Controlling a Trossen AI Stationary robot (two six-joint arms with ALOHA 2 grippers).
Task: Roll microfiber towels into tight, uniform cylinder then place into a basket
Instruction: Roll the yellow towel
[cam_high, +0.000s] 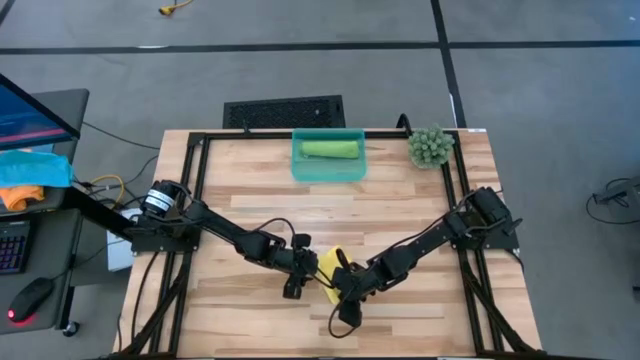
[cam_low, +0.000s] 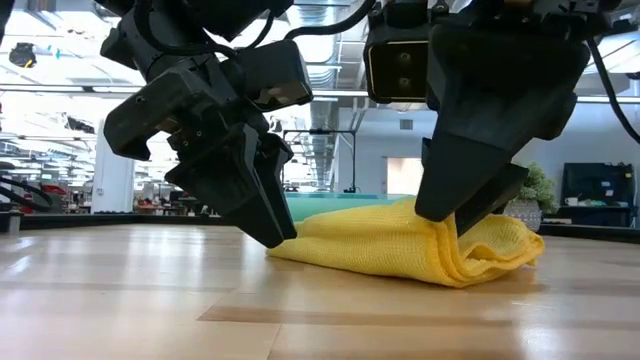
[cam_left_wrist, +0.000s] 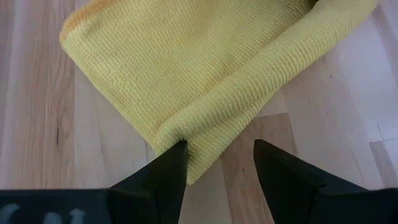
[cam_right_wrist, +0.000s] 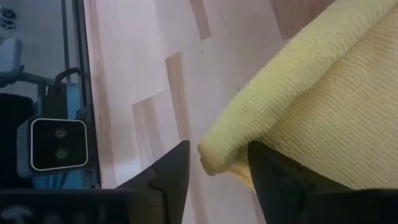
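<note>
The yellow towel (cam_low: 420, 245) lies half rolled on the counter (cam_low: 150, 300) near its front. Both hands, left hand (cam_left_wrist: 217, 168) and right hand (cam_right_wrist: 217, 168), look open at its ends. The green towel (cam_high: 331, 149) is already in the basket (cam_high: 328, 172).

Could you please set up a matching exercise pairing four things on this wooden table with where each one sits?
Things:
1. bright yellow microfiber towel
2. rolled light green microfiber towel
3. translucent teal plastic basket
4. small spiky green plant

Places:
A. at the far right corner of the table
B. at the far edge, near the middle
C. lying inside the basket
D. partly folded on the near half, between the two pincers

Pairs: 1-D, 2-C, 3-B, 4-A
</note>
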